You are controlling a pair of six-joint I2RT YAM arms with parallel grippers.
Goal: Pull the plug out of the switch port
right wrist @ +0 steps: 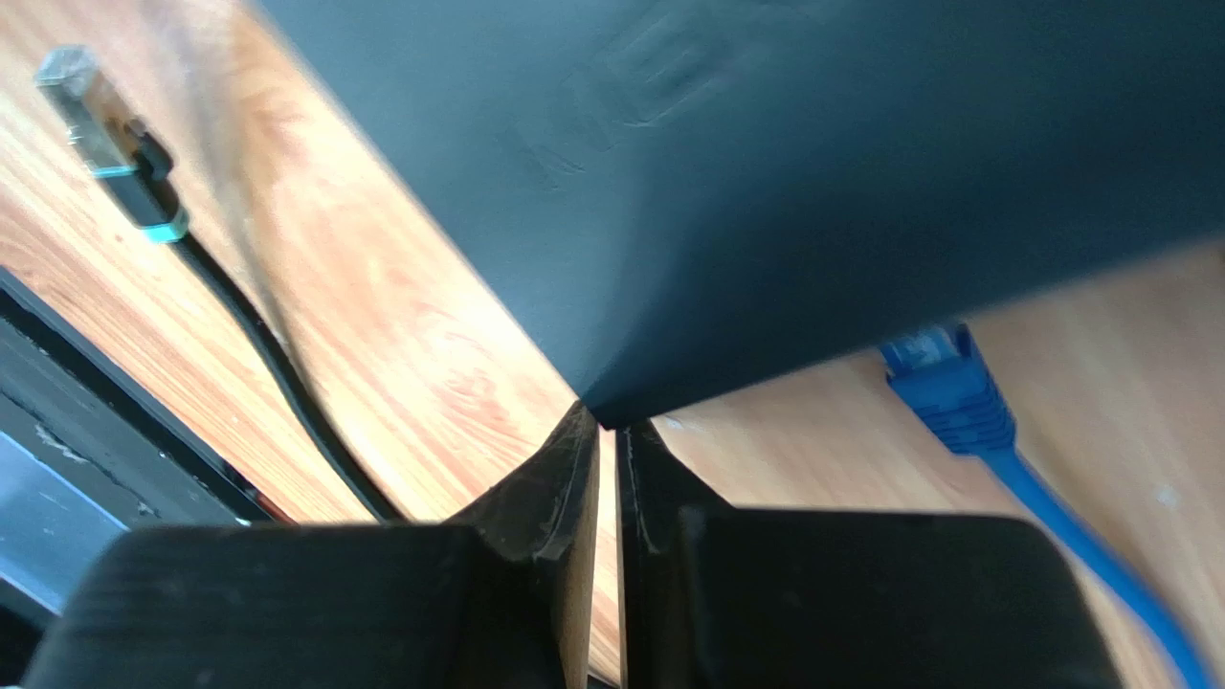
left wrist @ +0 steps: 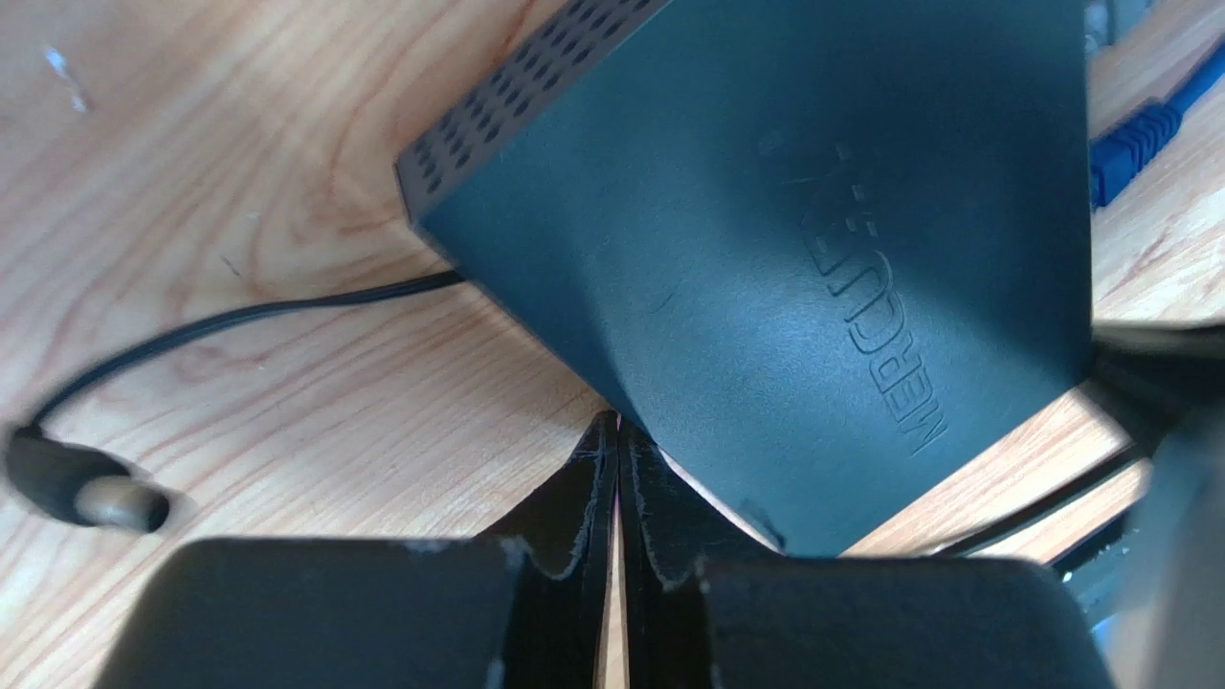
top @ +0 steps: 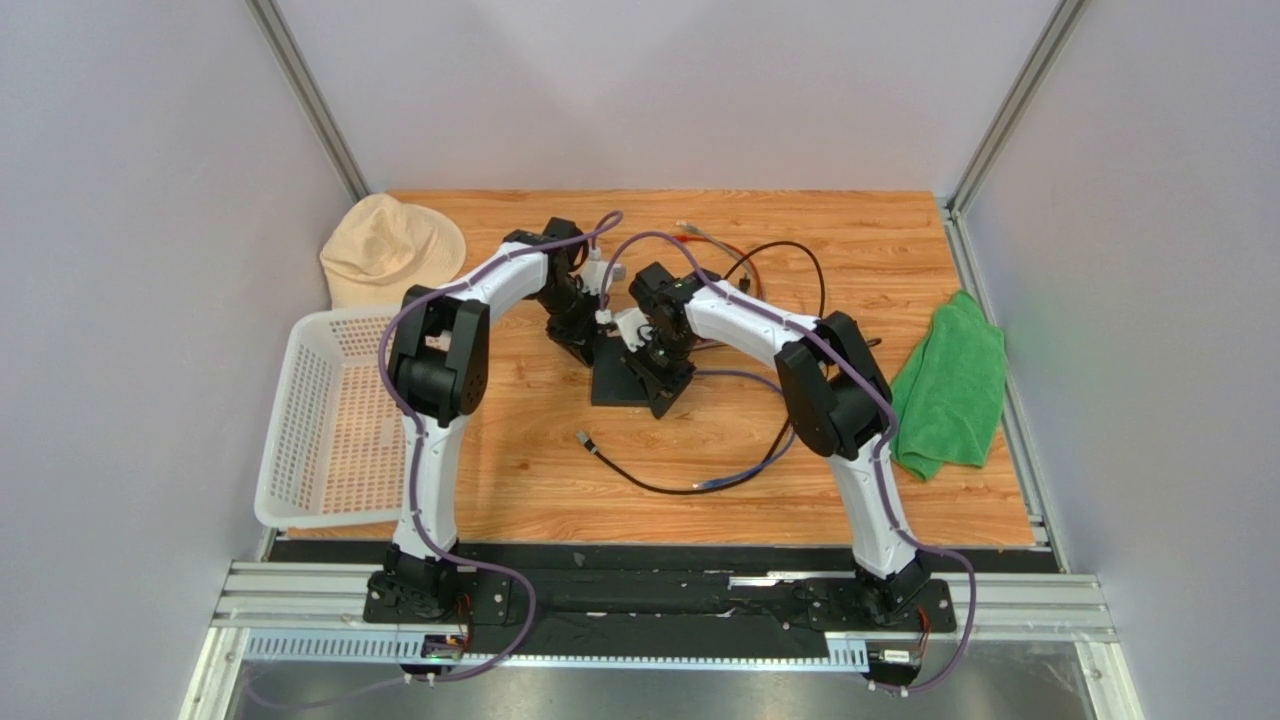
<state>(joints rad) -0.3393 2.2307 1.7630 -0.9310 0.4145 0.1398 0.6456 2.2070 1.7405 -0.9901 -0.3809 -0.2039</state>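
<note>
Left fingers (left wrist: 583,503) pressed together, tips against the edge of the black switch box (left wrist: 805,244) on the bench (left wrist: 259,187). Right fingers (right wrist: 558,495) likewise pressed together, tips at a box corner. Blue plug (right wrist: 942,385) sits at the box's narrow edge. Switch port hidden; seated or free, cannot tell.

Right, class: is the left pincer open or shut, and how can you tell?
Shut. In the left wrist view, the fingers of the left pincer lie together with only a sliver between, beside the black box.
</note>
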